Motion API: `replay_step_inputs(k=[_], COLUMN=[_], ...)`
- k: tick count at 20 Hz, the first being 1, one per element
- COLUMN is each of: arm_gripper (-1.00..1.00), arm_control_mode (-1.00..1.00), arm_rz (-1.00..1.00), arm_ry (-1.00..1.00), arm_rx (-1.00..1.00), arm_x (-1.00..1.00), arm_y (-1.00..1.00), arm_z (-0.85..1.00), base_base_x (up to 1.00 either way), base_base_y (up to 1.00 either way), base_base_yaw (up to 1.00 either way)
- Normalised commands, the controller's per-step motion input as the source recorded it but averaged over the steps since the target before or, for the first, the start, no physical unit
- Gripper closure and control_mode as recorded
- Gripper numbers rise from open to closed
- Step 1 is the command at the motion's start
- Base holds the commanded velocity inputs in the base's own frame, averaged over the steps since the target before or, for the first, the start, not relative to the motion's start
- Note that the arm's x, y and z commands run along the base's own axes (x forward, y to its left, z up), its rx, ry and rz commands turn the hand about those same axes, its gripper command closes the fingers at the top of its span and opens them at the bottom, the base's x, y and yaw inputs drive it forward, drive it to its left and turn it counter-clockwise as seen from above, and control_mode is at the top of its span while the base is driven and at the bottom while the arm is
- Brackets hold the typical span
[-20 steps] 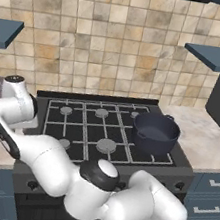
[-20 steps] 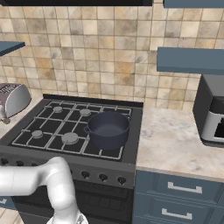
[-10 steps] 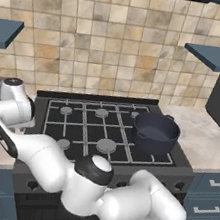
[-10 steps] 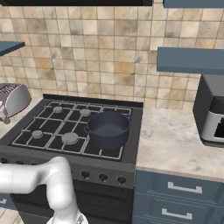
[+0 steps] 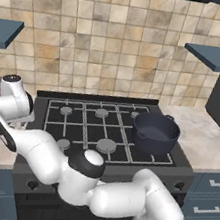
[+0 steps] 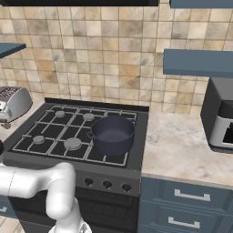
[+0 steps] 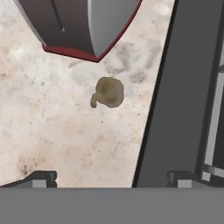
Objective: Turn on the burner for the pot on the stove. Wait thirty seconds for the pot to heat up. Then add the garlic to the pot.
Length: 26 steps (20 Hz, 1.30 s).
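A beige tiled wall backs a speckled marble counter [image 7: 65,131] that runs beside the black-grey gas stove [image 5: 104,126] with grid grates. On that counter, in the hand view, lies the small tan-brown lump of garlic [image 7: 108,92], apart from the stove's dark edge and just beside the base of the silver toaster with red trim [image 7: 83,26]. The round dark navy pot [image 6: 112,134] sits on a front burner toward the stove's far side, well apart from the garlic. The gripper [image 7: 111,178] hovers over the counter with its jaws spread as wide as they go, holding nothing. The step in hand looks like picking up the garlic. To do it well, the hand should centre over the lump, which sits ahead of the fingertips, then descend straight, keeping clear of the toaster, and close gently around it.
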Motion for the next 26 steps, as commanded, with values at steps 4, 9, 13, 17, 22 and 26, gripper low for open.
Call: replay_step_inputs(k=[4,9,13,17,22,26], arm_gripper=[-1.00,-1.00,-1.00,-1.00,-1.00,-1.00], arm_control_mode=[-1.00,-1.00,-1.00,-1.00,-1.00,-1.00], arm_rz=[0.00,0.00,0.00,0.00,0.00,0.00], arm_ry=[0.00,0.00,0.00,0.00,0.00,-0.02], arm_rx=[-0.01,0.00,0.00,0.00,0.00,0.00], arm_x=[0.40,0.25,0.19,0.18,0.23,0.19], arm_y=[0.03,0.05,0.18,0.24,0.20,0.06], arm_z=[-0.25,-0.36,-0.35,-0.30,-0.35,-0.28], base_base_x=[0.00,0.00,0.00,0.00,0.00,0.00], base_base_y=[0.00,0.00,0.00,0.00,0.00,0.00], base_base_yaw=[0.00,0.00,0.00,0.00,0.00,0.00])
